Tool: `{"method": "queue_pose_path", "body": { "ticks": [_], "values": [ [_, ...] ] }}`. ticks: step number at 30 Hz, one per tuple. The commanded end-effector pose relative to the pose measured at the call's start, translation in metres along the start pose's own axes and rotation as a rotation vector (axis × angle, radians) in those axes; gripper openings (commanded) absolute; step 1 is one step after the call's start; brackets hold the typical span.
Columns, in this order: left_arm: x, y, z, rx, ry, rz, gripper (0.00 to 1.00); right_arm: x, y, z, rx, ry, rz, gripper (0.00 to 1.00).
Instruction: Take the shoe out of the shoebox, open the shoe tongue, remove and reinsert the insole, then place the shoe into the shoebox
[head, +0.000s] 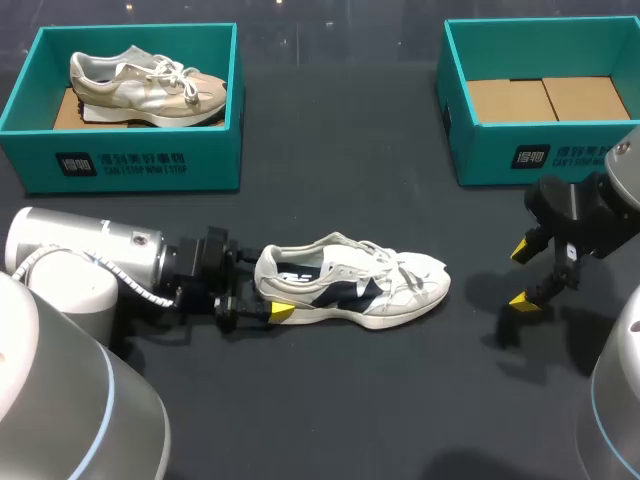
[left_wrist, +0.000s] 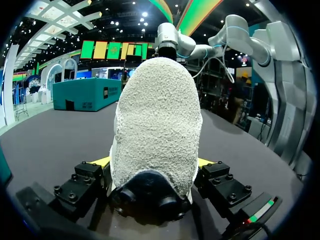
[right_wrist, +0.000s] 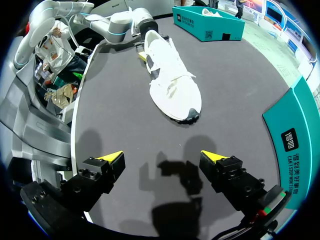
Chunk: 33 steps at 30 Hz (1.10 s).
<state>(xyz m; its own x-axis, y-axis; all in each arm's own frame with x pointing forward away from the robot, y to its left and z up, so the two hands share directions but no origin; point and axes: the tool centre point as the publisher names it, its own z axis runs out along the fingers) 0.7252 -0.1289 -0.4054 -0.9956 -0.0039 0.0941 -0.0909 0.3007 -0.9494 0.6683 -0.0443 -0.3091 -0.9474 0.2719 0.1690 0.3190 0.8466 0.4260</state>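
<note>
Dark desk (head: 330, 410), centre: left pincer (head: 270, 295) clamps shoe (head: 350, 287) heel; right pincer (head: 521, 277) gapes open, well apart near right edge. Keep heel pinned; bring right onto tongue (head: 372, 262) gently.

Rough cloth, matt worktop
Nubby white cloth on the shoe (left_wrist: 157, 125) heel; dark matt worktop (head: 330, 400); smooth card shoebox (head: 485, 155).
</note>
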Motion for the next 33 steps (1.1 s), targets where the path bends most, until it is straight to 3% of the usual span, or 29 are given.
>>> {"method": "queue_pose_path", "body": {
  "ticks": [1,22,30,32,33],
  "values": [
    [-0.004,0.003,0.003,0.005,0.006,0.003,0.0,0.001,0.0,0.0,0.002,-0.003,0.0,1.0],
    [-0.004,0.003,0.002,0.001,0.034,0.013,0.0,0.001,0.0,0.0,0.002,-0.003,0.0,1.0],
    [-0.004,0.003,0.002,0.001,0.034,0.013,0.0,-0.001,0.055,0.006,0.043,-0.06,0.385,1.0],
    [-0.004,0.003,0.002,0.001,0.034,0.013,0.0,0.003,0.071,0.009,0.13,-0.084,0.55,1.0],
    [-0.004,0.003,0.002,0.001,0.034,0.013,0.0,0.005,0.078,0.011,0.128,-0.095,0.592,1.0]
  ]
}}
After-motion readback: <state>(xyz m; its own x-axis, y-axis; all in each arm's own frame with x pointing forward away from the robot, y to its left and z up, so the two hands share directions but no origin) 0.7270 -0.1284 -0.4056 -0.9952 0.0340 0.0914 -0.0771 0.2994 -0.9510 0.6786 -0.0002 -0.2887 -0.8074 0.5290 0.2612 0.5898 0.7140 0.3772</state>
